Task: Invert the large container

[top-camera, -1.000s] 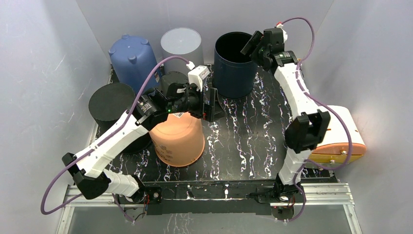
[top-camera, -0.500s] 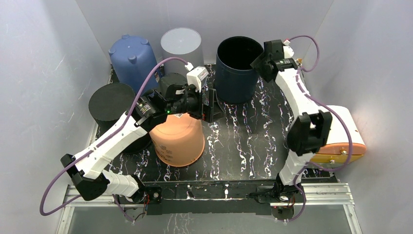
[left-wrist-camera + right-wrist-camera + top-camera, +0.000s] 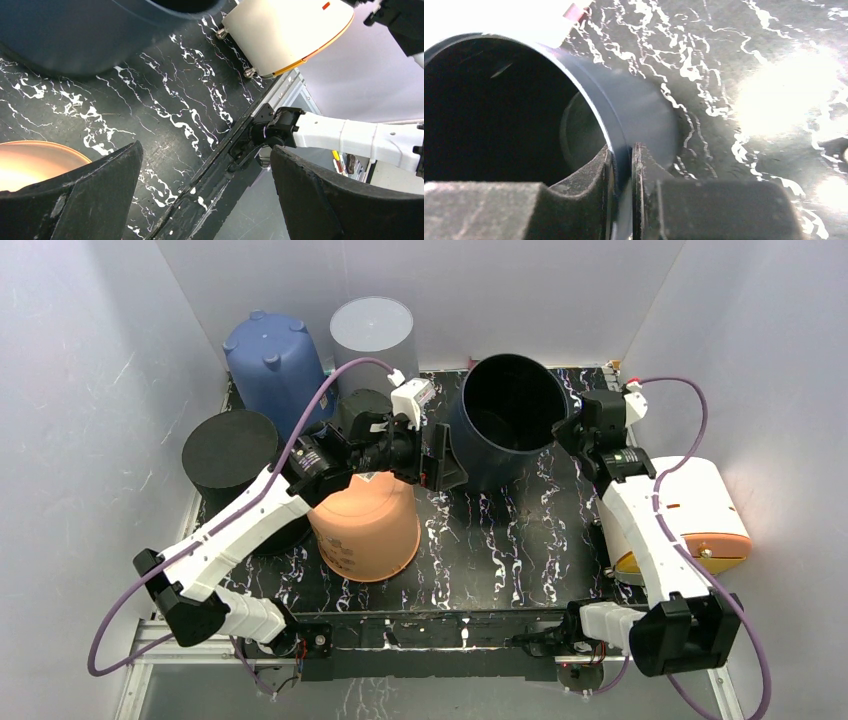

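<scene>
Right claw [image 3: 622,150]: clamped on the rim of the large container [image 3: 510,420], one finger inside and one outside. Container: tilted, opening uppermost, at the rear of the worktop [image 3: 500,540]. Left claw [image 3: 205,150]: fingers spread, holding nothing, near the container's left wall.

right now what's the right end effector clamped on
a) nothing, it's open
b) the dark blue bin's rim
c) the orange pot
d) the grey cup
b: the right wrist view shows the right end effector shut on the wall of the bin at its rim, one finger inside and one outside.
</scene>
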Robot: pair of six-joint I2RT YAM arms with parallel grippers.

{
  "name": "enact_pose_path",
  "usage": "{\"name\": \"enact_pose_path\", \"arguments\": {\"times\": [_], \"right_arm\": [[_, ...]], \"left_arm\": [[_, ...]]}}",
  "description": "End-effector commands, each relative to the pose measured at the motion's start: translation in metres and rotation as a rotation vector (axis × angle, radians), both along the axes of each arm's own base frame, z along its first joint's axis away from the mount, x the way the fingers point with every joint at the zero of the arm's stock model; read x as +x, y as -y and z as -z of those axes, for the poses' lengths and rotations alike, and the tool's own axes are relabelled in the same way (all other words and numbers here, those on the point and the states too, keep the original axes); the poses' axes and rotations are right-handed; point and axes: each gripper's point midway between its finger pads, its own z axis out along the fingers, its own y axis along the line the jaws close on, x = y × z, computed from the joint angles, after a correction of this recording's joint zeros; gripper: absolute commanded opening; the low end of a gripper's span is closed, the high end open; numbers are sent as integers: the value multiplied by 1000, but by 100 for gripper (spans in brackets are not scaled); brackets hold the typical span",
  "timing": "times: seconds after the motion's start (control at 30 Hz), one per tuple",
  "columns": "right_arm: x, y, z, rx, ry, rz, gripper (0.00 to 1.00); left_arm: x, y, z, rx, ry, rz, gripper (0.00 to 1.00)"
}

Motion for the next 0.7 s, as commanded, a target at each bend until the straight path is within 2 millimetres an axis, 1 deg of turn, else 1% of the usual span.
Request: {"name": "enact_pose_path", "arguments": {"times": [0.0, 0.1, 0.2, 0.27, 0.33, 0.4, 0.5, 0.57, 0.63, 0.67], "right_arm": [[-19, -17, 37, -27, -109, -132, 8], [-17, -15, 27, -73, -98, -154, 16], [-19, -8, 30, -106, -123, -139, 16], [-21, -8, 38, -105, -141, -137, 11], [-23, -10, 50, -92, -160, -140, 4], [-26, -11, 69, -87, -191, -146, 0], [-33, -3, 107, -121, -276, -124, 0], [-39, 2, 126, -145, -337, -107, 0], [-41, 4, 135, -163, -364, -115, 0], [-41, 4, 136, -168, -368, -125, 0]], "left_arm": [[1, 5, -6, -38, 11, 13, 98], [-6, 14, -2, -84, -37, 47, 98], [-5, 15, 1, -80, -44, 41, 98], [-3, 13, -4, -80, -21, 33, 98], [-2, 11, -13, -83, 11, 34, 98], [-2, 10, -22, -86, 33, 37, 98], [-2, 11, -32, -87, 34, 48, 98], [0, 18, -30, -74, 14, 67, 98], [-1, 20, -30, -77, 2, 79, 98], [-1, 21, -29, -79, 2, 80, 98]]}}
